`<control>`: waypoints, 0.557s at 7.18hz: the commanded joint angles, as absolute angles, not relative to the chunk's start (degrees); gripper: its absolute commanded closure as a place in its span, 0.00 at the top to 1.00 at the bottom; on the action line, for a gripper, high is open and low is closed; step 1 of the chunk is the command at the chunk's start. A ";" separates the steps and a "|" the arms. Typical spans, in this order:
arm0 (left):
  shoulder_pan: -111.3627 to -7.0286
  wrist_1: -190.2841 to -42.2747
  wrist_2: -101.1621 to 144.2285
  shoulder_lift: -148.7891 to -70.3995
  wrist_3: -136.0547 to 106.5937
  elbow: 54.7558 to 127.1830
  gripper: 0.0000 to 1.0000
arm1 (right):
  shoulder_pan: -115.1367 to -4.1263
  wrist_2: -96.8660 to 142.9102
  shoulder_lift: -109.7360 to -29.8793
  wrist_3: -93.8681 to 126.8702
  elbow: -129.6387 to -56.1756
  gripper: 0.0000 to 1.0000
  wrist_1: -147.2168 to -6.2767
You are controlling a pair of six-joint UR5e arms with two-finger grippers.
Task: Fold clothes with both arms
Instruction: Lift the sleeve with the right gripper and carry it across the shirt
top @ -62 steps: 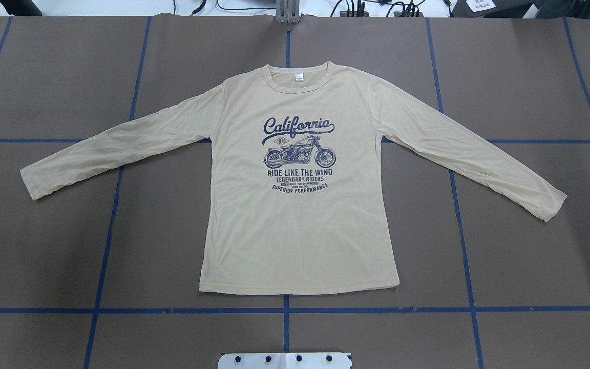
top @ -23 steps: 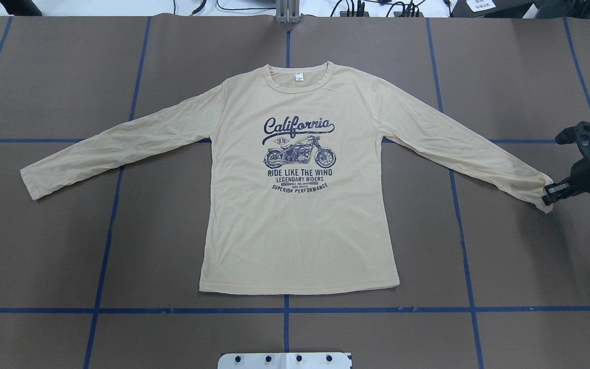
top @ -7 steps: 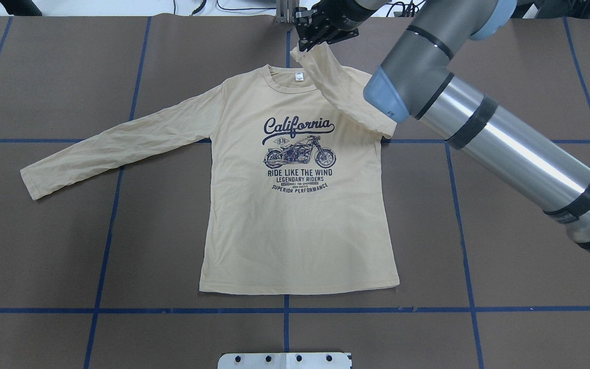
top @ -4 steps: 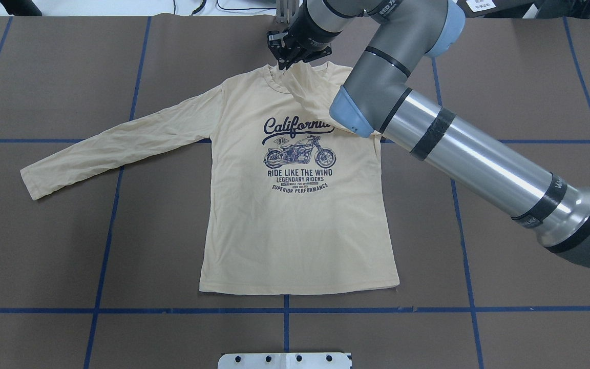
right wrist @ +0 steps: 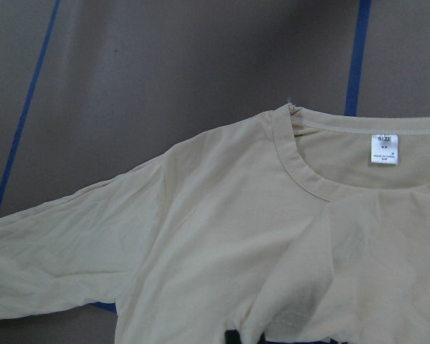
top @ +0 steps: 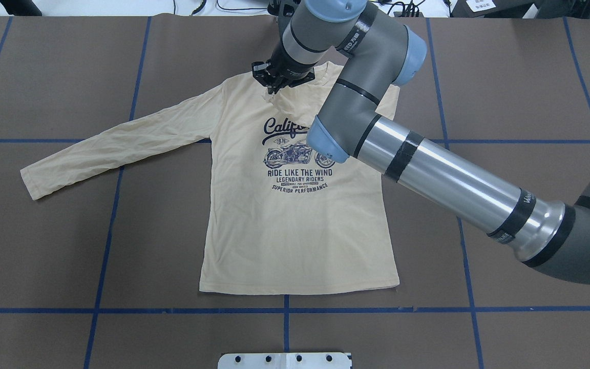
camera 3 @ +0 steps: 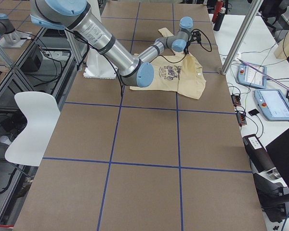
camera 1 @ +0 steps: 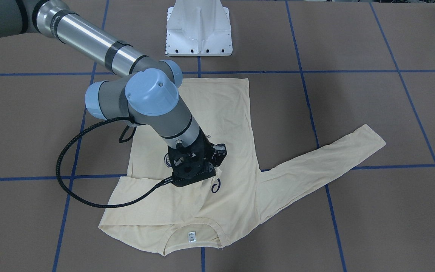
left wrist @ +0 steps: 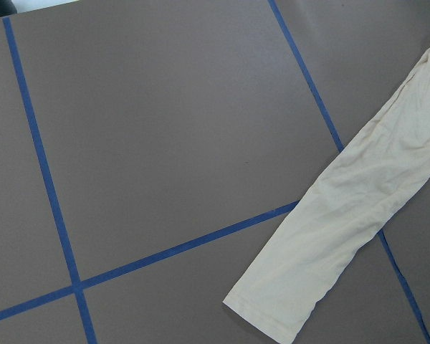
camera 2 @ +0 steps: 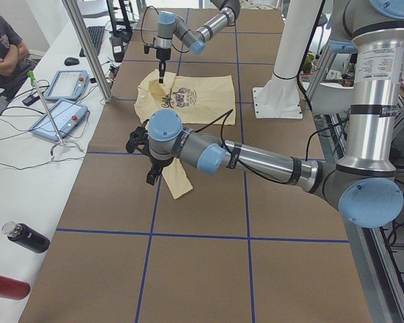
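Cream-yellow and long-sleeved, the shirt [top: 295, 230] lies flat and front-up in the middle of the brown table [top: 505, 77], which is marked off by blue tape lines [top: 105, 246]. Its collar points away from the robot and its hem lies just short of a tape line near the white base [camera 1: 198, 26]. The right arm [top: 448, 179] reaches across the chest, hiding part of the navy motorcycle print [top: 297, 174]. The right gripper [top: 273, 89] is well above the cloth near the collar, its fingers pinched on the cuff of the right sleeve [camera 1: 145, 192], so that sleeve is doubled over the upper chest. The white neck tag [camera 1: 191, 236] shows inside the collar, just beside the folded sleeve. The left sleeve [top: 116, 146] stretches straight out over the table, crossing a tape line. In the left side view the left gripper [camera 2: 151, 177] hangs over that sleeve's cuff at the end of the left arm [camera 2: 256, 158]; its fingers are spread.
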State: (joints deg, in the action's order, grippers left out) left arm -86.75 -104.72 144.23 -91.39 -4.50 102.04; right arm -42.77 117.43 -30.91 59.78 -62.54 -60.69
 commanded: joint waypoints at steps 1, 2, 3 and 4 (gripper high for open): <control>-86.75 -104.77 144.23 -91.41 -4.57 101.78 0.99 | -41.84 115.93 -28.48 59.85 -58.72 0.00 -58.98; -86.75 -104.77 144.23 -91.41 -4.57 101.78 0.99 | -41.84 115.41 -27.78 59.85 -58.54 0.00 -58.54; -86.75 -104.77 144.14 -91.41 -4.57 101.69 0.99 | -41.75 114.36 -27.25 59.94 -58.01 0.32 -58.36; -86.75 -104.77 144.23 -91.32 -4.57 101.69 0.99 | -41.49 112.52 -26.46 60.12 -58.01 0.98 -58.27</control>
